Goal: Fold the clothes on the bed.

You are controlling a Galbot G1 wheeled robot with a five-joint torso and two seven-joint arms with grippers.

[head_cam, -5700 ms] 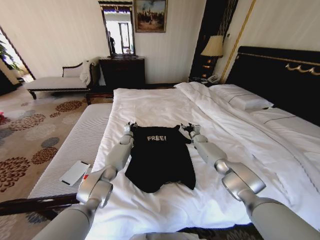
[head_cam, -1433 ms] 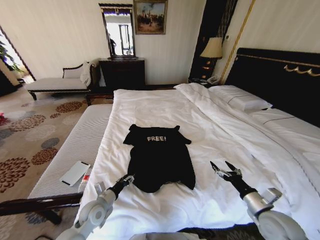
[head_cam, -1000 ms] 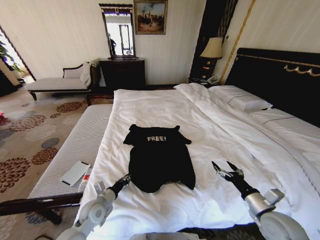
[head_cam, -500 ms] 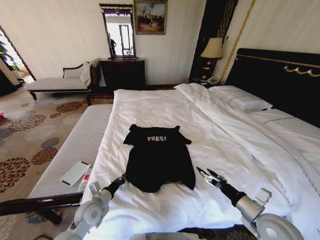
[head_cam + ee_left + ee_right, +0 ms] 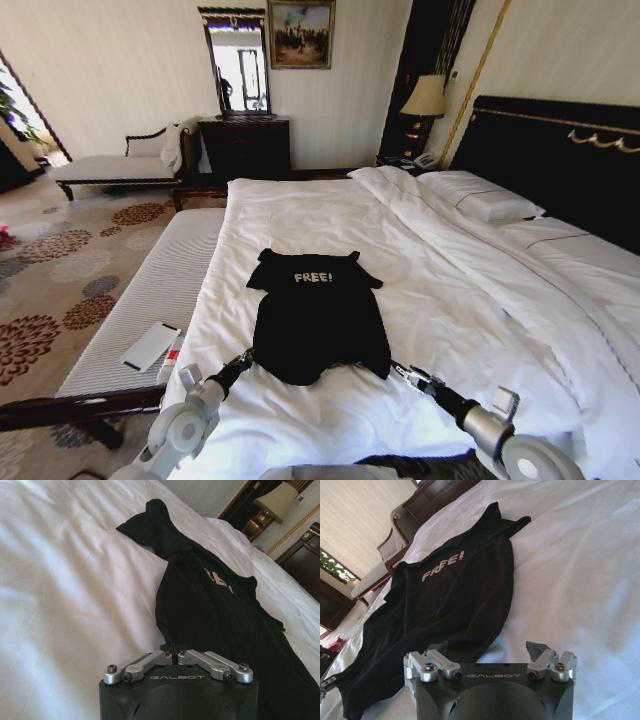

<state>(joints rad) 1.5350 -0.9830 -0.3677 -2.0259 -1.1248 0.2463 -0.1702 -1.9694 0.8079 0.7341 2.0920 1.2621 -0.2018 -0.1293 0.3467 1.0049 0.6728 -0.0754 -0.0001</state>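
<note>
Bed (image 5: 300, 215) with a black T-shirt (image 5: 318, 318) laid flat on its white sheet.
The T-shirt lies near the foot end, "FREE!" print up, collar toward the far side. A folded white duvet (image 5: 470, 270) runs along the right half, with pillows (image 5: 485, 198) against the dark headboard (image 5: 560, 150).

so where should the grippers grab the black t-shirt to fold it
Probably the black T-shirt at its two hem corners, coming low from the near side of the bed. It lies flat with the hem nearest the robot, and the left gripper and right gripper already sit beside those corners.
</note>
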